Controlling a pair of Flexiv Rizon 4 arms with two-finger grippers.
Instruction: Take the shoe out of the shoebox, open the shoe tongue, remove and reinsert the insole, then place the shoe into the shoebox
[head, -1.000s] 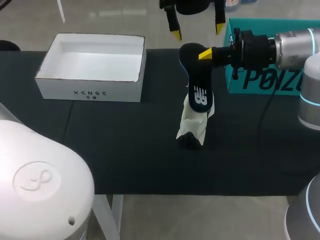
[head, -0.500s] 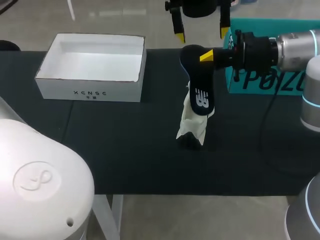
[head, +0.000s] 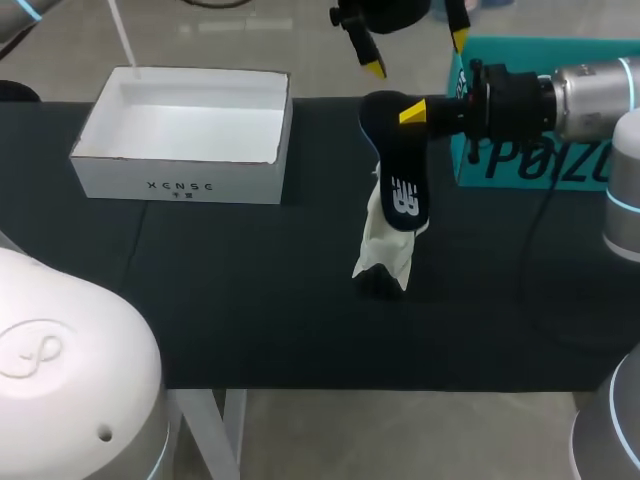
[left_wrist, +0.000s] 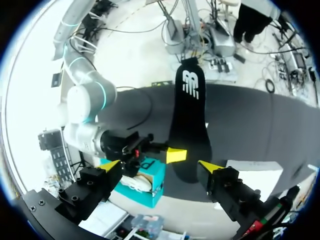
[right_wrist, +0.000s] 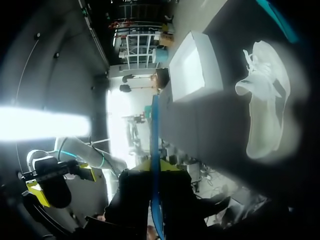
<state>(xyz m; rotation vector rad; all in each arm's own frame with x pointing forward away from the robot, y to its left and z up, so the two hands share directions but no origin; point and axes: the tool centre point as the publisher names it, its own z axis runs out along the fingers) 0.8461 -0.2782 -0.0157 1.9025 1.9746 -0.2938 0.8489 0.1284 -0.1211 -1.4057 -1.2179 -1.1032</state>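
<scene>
My right gripper (head: 408, 110) is shut on the toe end of a black insole (head: 398, 178), which hangs with its heel down over the cream shoe (head: 385, 250) lying on the dark table. In the right wrist view the insole (right_wrist: 155, 150) runs edge-on between the fingers of the right gripper (right_wrist: 155, 170), with the shoe (right_wrist: 267, 100) beyond it. My left gripper (head: 417, 52) hovers open above and behind the insole, touching nothing. In the left wrist view the insole (left_wrist: 189, 120) lies ahead of the left gripper (left_wrist: 160, 166). The white shoebox (head: 185, 130) stands open and empty at the left.
A teal box (head: 530, 160) sits at the table's right rear, just behind my right wrist. The dark tabletop (head: 250, 300) stretches bare between the shoebox and the shoe, and along the front edge.
My left gripper has drifted a little to the right and farther back, staying open. The right gripper with the insole has barely shifted.
</scene>
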